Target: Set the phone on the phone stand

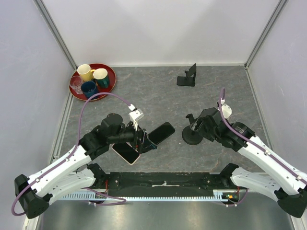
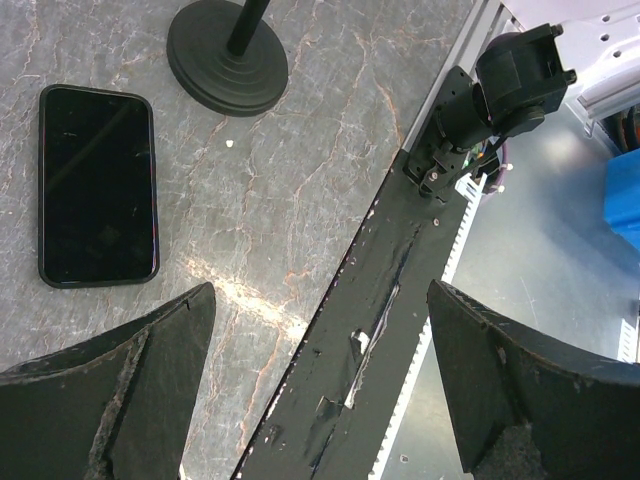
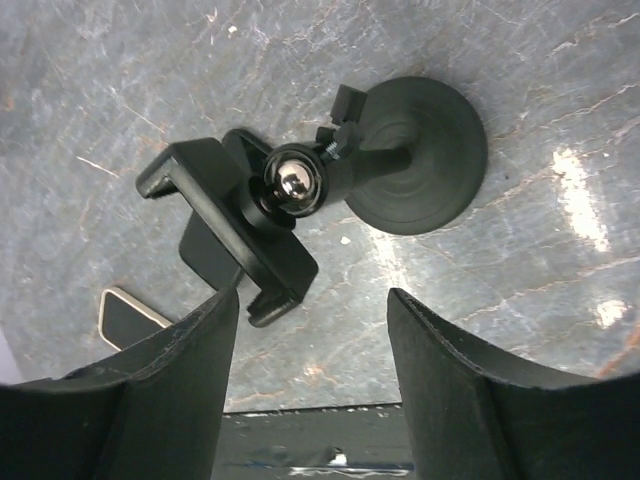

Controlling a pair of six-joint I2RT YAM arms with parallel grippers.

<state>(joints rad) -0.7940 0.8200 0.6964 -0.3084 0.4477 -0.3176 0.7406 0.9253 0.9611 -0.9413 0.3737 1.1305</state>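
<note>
Phone, black with a dark screen, lay flat on the grey stone-patterned table. It sat just ahead of the left claw and outside one finger, not touching it. That claw's fingers stood wide apart and held nothing. A second, pale pink phone lay just beside the same claw on its other side. The phone stand, small and matte black, stood well ahead of both claws, near the back wall. The right claw was also spread and empty. A round-based clamp holder stood just ahead of its fingertips, the clamp close to one finger; whether they touched could not be told.
</note>
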